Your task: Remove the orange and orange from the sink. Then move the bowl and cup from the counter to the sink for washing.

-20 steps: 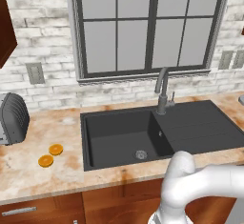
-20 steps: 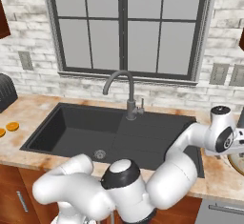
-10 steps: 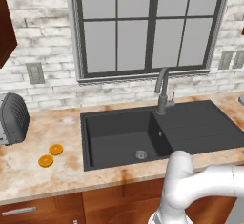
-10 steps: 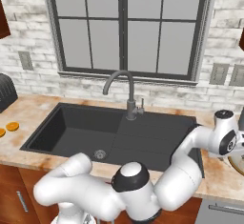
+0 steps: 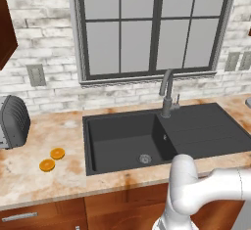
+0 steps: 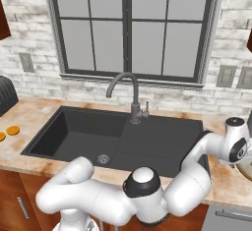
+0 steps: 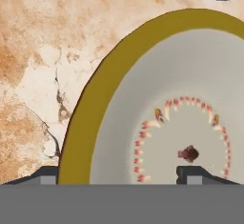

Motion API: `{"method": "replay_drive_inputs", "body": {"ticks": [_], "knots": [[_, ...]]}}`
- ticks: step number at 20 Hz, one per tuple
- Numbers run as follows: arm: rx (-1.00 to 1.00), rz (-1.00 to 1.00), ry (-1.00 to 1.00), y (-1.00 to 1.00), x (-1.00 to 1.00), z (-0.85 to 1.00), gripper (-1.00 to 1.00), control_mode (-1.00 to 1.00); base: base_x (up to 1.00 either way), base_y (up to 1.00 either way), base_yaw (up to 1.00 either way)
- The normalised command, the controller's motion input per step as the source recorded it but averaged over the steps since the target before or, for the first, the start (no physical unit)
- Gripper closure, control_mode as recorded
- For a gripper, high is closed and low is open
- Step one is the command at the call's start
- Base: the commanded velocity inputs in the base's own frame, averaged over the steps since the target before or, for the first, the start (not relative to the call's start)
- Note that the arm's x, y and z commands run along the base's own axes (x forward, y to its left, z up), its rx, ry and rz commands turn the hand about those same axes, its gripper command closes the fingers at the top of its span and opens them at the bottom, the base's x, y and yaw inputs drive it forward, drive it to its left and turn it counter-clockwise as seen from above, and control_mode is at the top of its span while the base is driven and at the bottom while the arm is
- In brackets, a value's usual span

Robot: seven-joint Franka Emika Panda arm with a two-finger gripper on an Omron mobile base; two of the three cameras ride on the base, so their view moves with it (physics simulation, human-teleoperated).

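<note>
Beige marbled stone tabletop [image 5: 68, 175] around a matte black sink [image 5: 122, 143].
Wide cream tan-rimmed bowl [image 7: 186, 99] sits upright, mouth up, right of the sink; jaws spread, straddling its rim; two orange fruits [image 5: 52, 159] left.

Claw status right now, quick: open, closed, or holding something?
Claw: open, its two tips straddling the rim of the bowl on the counter, nothing held yet.

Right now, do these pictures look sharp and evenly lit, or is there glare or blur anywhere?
Left base view: flat, even light, soft shadow inside the sink, no glare; the two oranges look crisp. Right base view: equally even, the faucet sharp against the window. Hand view: the bowl is so close that its rim runs out of the picture and its pattern looks slightly soft.
</note>
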Motion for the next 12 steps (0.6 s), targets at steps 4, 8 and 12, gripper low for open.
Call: {"method": "replay_drive_inputs", "body": {"ticks": [4,8,12], "knots": [[0.01,0.00,0.00,-0.19,0.14,-0.20,1.00,-1.00,0.00,0.00,0.00],[0.02,0.00,0.00,-0.21,0.12,-0.19,1.00,-1.00,0.00,0.00,0.00],[0.03,0.00,0.00,-0.23,0.07,-0.13,1.00,-1.00,0.00,0.00,0.00]]}}
